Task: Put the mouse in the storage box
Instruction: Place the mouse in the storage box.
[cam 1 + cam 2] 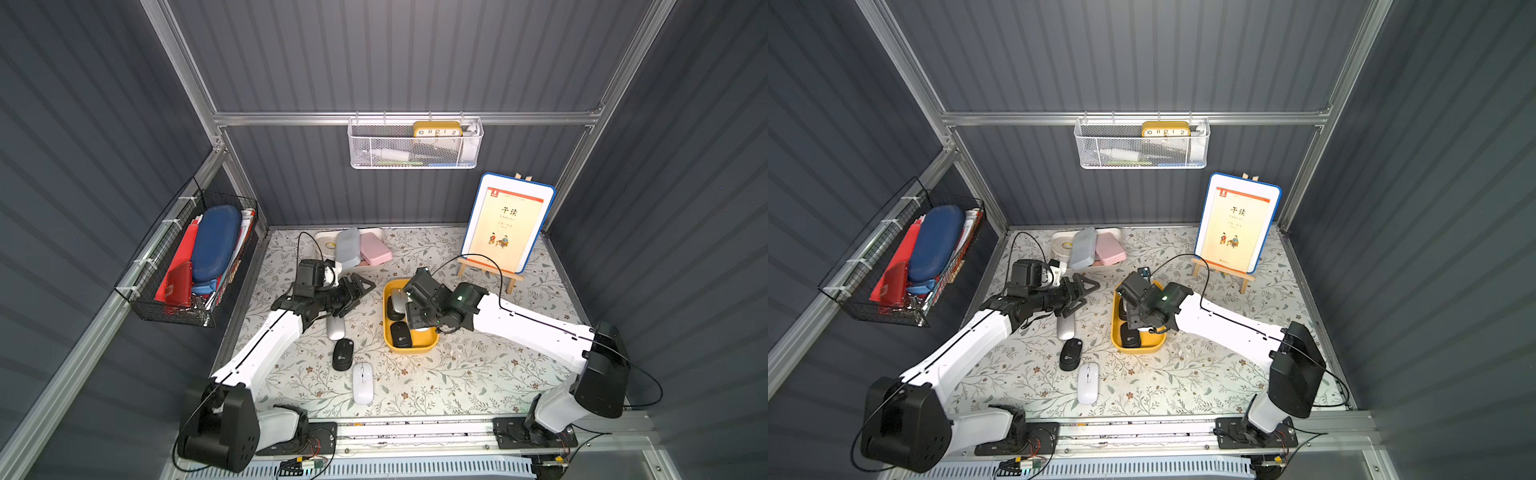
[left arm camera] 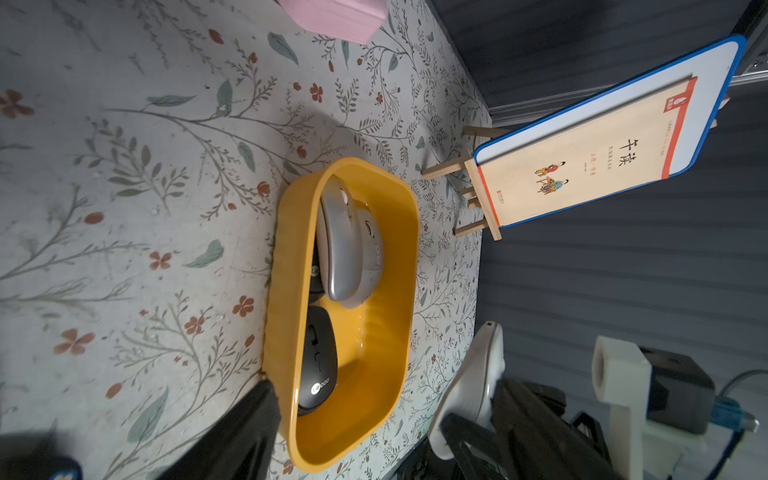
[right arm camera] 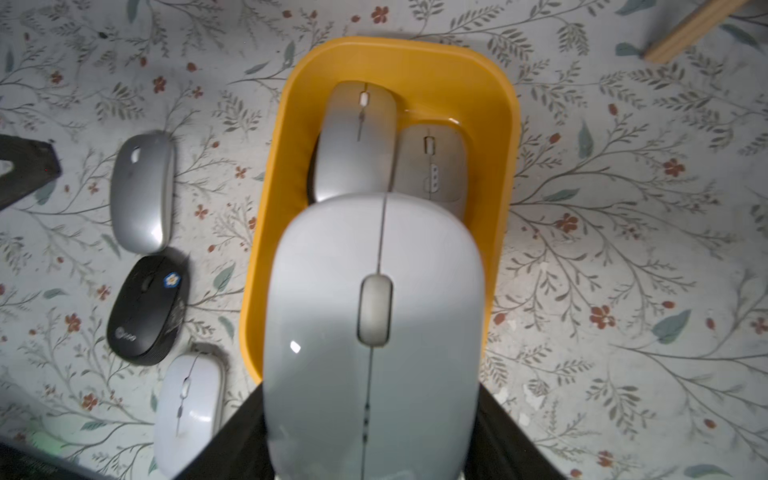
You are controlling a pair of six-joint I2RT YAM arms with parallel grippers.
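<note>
Right gripper (image 1: 417,318) pinches a white mouse (image 3: 374,332) by its long sides; the black fingers (image 3: 232,440) show on either flank in the right wrist view. Mouse hangs over the near half of the storage box (image 1: 411,348), wheel facing up, nose toward the far end. It touches nothing below.

Storage box sits right of table centre, long axis running front to back. Inside at the far end: a silver mouse (image 3: 353,141) tilted up on a dark mouse (image 2: 313,286), with a pale grey mouse (image 3: 432,166) just beside it. A black mouse (image 1: 401,334) lies along the box's left wall at the near end.

Left gripper (image 1: 356,296) hangs left of the box with jaws spread and nothing between them. Beneath that arm, on the floral table (image 1: 478,374), lies a second silver mouse (image 1: 336,328). Just nearer the front lies a black logo mouse (image 1: 343,354), then a second white mouse (image 1: 363,383), the three in a loose line, all well apart from the box.

Back of table: white tray (image 1: 320,239) holding a grey case (image 1: 348,247) and a pink case (image 1: 375,248). Book on a wooden easel (image 1: 505,226) stands at the back right.
</note>
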